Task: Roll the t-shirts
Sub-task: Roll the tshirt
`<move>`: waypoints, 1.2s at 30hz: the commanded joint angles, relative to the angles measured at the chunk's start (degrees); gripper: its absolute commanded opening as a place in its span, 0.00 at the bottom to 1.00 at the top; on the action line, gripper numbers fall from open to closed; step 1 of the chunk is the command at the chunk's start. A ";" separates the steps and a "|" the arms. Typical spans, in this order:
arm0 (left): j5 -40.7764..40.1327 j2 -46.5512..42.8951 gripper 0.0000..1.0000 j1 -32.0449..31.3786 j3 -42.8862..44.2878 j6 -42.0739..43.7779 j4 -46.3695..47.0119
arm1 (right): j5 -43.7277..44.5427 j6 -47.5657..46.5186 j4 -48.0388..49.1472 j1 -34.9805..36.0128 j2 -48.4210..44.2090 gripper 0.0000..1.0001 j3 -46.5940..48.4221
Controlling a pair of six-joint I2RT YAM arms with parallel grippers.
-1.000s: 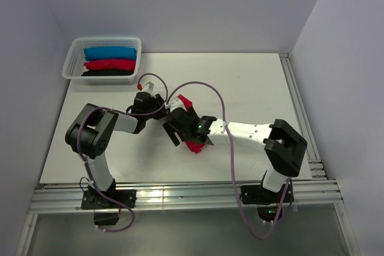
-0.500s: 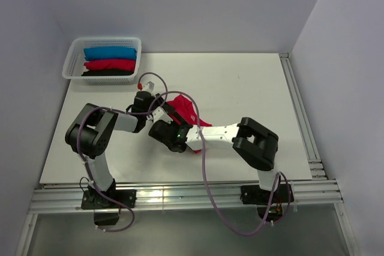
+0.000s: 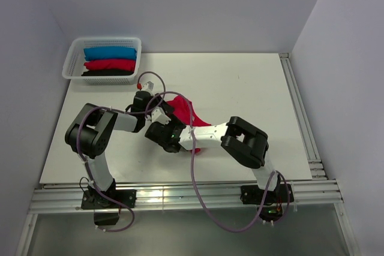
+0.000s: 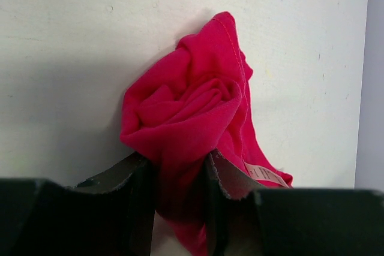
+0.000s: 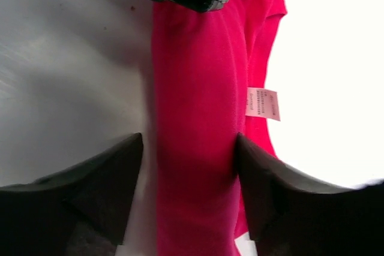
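Note:
A crimson-red t-shirt [image 3: 183, 111] lies bunched in a loose roll on the white table [image 3: 252, 88], its white neck label [image 5: 263, 104] showing. My left gripper [image 4: 179, 169] is shut on one end of the roll [image 4: 192, 106]. In the top view the left gripper [image 3: 157, 111] sits at the shirt's left side. My right gripper [image 5: 189, 148] straddles the same roll [image 5: 195, 88] lower down. Its right finger touches the cloth, while a thin gap remains at its left finger [image 5: 114, 178]. In the top view the right gripper [image 3: 173, 129] is over the lower part of the shirt.
A white basket [image 3: 72, 64] at the back left holds a blue [image 3: 110, 53], a red [image 3: 110, 64] and a black [image 3: 107, 72] rolled shirt. The right arm's elbow [image 3: 243, 142] is folded close behind its gripper. A cable [image 3: 195, 166] loops over the table front.
My right gripper came down and turned over the shirt, and its jaws have narrowed around the cloth. The left gripper kept its hold and place.

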 commanded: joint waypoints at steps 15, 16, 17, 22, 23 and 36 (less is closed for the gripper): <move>2.71 -1.82 0.44 1.19 -3.51 1.28 2.11 | -21.91 2.37 11.07 -5.23 -12.12 0.00 -10.74; 3.06 -2.00 0.47 1.71 -4.30 1.02 3.51 | -24.66 3.16 11.77 -6.29 -13.01 0.00 -11.62; 3.50 -2.26 0.50 1.89 -4.74 0.84 4.30 | -26.95 3.60 12.73 -8.65 -13.80 0.00 -12.94; 7.01 -3.67 0.71 4.17 -8.95 -0.39 10.54 | -45.02 6.58 14.85 -15.43 -17.06 0.00 -16.55; 7.28 -4.19 0.73 4.35 -9.49 -0.48 12.55 | -48.30 6.94 15.46 -17.61 -17.06 0.00 -16.90; 7.81 -6.84 0.85 5.67 -13.80 -0.66 18.64 | -92.70 21.52 32.33 -37.14 -10.66 0.00 -25.43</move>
